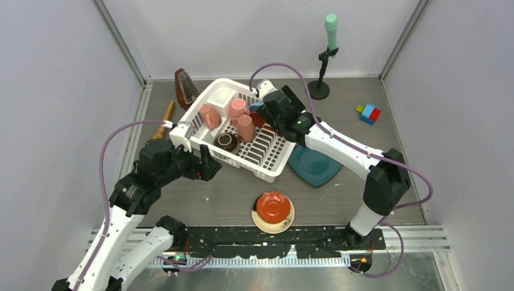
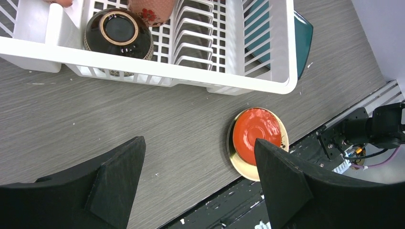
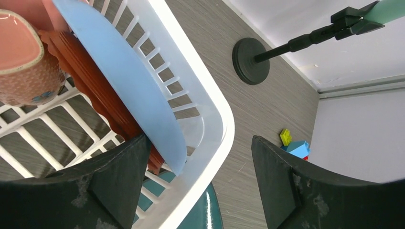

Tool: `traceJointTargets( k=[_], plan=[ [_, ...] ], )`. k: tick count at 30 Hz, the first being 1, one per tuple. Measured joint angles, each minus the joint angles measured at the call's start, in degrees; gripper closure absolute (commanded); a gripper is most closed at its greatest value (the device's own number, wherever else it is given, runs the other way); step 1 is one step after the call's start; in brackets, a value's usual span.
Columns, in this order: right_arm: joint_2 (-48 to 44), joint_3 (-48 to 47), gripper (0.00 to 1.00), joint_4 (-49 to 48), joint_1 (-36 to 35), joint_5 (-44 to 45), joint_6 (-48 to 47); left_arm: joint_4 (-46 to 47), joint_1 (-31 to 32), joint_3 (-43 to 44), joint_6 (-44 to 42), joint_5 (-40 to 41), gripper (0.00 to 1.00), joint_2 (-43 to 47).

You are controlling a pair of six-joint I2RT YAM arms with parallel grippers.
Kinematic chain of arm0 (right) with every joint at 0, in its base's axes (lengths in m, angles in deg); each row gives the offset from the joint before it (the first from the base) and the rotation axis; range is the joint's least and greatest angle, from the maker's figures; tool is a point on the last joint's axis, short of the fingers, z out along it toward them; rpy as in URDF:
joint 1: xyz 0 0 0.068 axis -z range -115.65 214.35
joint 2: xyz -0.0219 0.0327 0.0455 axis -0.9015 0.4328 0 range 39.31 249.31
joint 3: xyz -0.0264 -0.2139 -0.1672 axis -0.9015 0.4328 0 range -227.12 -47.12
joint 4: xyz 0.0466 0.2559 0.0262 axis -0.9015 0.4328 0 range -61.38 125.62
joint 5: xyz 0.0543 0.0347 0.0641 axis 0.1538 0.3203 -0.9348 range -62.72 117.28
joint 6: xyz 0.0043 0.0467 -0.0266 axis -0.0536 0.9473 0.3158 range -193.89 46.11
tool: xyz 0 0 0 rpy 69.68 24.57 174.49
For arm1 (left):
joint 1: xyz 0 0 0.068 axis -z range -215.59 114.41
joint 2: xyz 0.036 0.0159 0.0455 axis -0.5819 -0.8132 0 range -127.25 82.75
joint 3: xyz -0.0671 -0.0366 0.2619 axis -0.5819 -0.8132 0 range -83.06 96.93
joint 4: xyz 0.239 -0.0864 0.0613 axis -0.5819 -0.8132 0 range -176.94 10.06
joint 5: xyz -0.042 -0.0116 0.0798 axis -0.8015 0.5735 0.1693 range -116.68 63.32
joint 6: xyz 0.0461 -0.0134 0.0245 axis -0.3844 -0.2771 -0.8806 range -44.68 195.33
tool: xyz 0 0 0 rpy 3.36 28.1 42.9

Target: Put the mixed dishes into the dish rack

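Observation:
The white dish rack (image 1: 242, 167) holds three pink mugs (image 1: 237, 109), the brown bowl (image 1: 227, 142) upside down, the light blue plate (image 3: 129, 86) on edge and a dark red dish (image 3: 95, 90) beside it. The dark teal plate (image 1: 315, 165) lies on the table, partly under the rack's right side. The red saucer (image 1: 274, 206) sits on the cream saucer (image 1: 267, 225) near the front edge. My left gripper (image 1: 205, 162) is open and empty over the table in front of the rack. My right gripper (image 1: 267, 115) is open and empty, straddling the rack's rim (image 3: 210, 109) next to the light blue plate.
A brown metronome (image 1: 185, 88) and a wooden stick (image 1: 163, 118) lie behind and left of the rack. A black stand with a green top (image 1: 321, 85) is at the back. Coloured toy blocks (image 1: 368, 113) sit at the back right. Grey walls close three sides.

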Motion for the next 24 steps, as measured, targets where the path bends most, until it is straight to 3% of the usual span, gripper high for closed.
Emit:
traceJointTargets(
  k=[15, 24],
  plan=[
    [10.32, -11.06, 0.17, 6.56, 7.23, -4.31, 3.39, -0.35, 0.0, 0.0, 0.02, -0.35, 0.13, -0.11],
    [9.62, -13.29, 0.16, 11.85, 8.11, -10.82, 6.14, -0.63, 0.0, 0.0, 0.07, -0.57, 0.13, -1.07]
  ],
)
